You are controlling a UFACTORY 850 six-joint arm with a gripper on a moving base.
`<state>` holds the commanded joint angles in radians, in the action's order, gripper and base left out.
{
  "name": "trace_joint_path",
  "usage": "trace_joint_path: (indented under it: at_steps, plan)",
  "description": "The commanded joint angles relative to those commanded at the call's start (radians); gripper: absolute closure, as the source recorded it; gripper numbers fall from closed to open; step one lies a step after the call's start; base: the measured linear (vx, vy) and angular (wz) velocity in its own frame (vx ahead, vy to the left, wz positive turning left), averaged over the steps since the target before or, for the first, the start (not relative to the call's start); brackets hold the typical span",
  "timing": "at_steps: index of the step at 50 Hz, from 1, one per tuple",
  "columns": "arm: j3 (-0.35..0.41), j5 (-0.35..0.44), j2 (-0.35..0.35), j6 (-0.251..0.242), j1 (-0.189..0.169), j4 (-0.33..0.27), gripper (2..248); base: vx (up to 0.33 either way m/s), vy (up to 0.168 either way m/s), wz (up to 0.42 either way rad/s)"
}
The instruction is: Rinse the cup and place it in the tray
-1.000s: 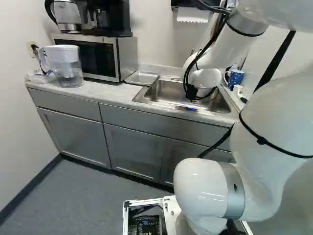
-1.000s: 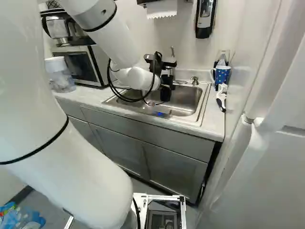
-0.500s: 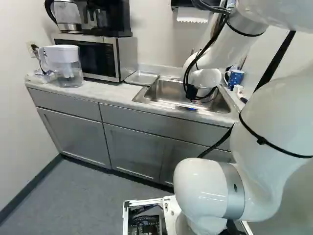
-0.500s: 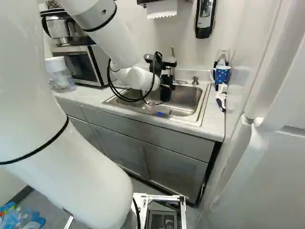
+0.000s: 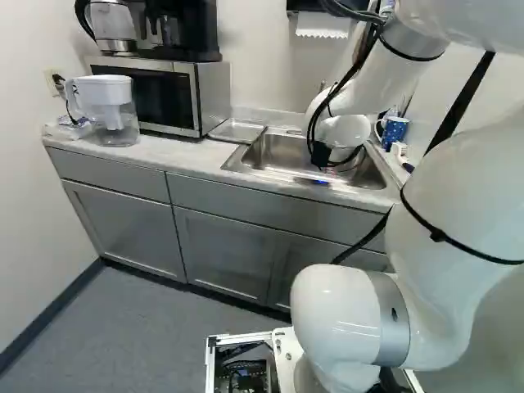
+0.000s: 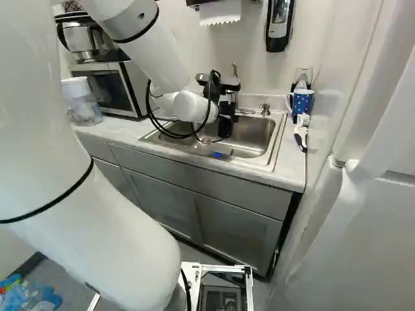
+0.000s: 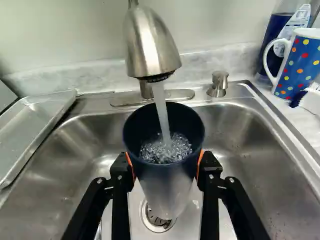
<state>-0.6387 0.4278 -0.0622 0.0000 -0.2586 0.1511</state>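
- Arm (image 5: 446, 176) reaches over the counter (image 6: 181, 153) to the sink (image 7: 245, 150).
- End effector (image 6: 226, 120) over sink, partly closed, fingers well apart, orange pads (image 7: 200, 164) pressing cup from both sides.
- Cup (image 7: 162, 186): dark, mouth up, gripped, above the drain (image 7: 158, 220); looks translucent lower down.
- Water stream runs into cup, bubbling inside below the rim.
- Tray (image 7: 30, 127): metal, left of sink in left base view, between sink and microwave (image 5: 151, 97).
- Pitcher (image 5: 112, 115) on counter, other side of microwave.
- Brush (image 7: 311, 100) on counter beside sink, just by the mug.
- Faucet (image 7: 150, 45): head right above cup.
- Pump (image 7: 218, 84) behind sink basin.
- Mug (image 7: 300, 62): blue, dotted, upright on counter; bottle (image 7: 276, 30) behind it.
- Coffee maker (image 5: 182, 24) on top of microwave.
- Paper towel (image 5: 322, 24) hangs at back wall.
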Motion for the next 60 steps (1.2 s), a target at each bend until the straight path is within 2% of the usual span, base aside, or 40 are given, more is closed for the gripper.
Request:
trace_joint_path:
  at_steps: [60]
  plan:
    - [0.0,0.0,0.0,0.0,0.0,0.0,124,0.0,0.0,0.0]
